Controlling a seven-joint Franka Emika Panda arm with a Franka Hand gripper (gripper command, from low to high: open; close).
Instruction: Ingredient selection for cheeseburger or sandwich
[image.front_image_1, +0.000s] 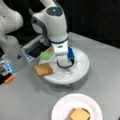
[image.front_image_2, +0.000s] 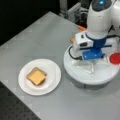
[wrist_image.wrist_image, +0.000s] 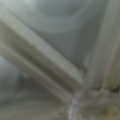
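Two round white holders stood on the grey worktop (image.front_image_2: 37, 32): a divided tray (image.front_image_1: 82, 67) keeping the ingredients sorted, and a paper plate (image.front_image_2: 53, 75) as the assembly spot. On the plate lay the sandwich stack (image.front_image_2: 36, 76), a cheese slice on top. The pincer (image.front_image_1: 64, 62) was lowered into the tray, its tips hidden, so its opening and any hold could not be told. A toast square (image.front_image_1: 43, 69), green lettuce (image.front_image_1: 47, 55) and red tomato disc (image.front_image_2: 115, 58) remained on the tray.

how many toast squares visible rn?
2. One tan-brown toast square lies at the divided white tray's edge; another lies under the cheese slice on the white paper plate. More may be hidden.
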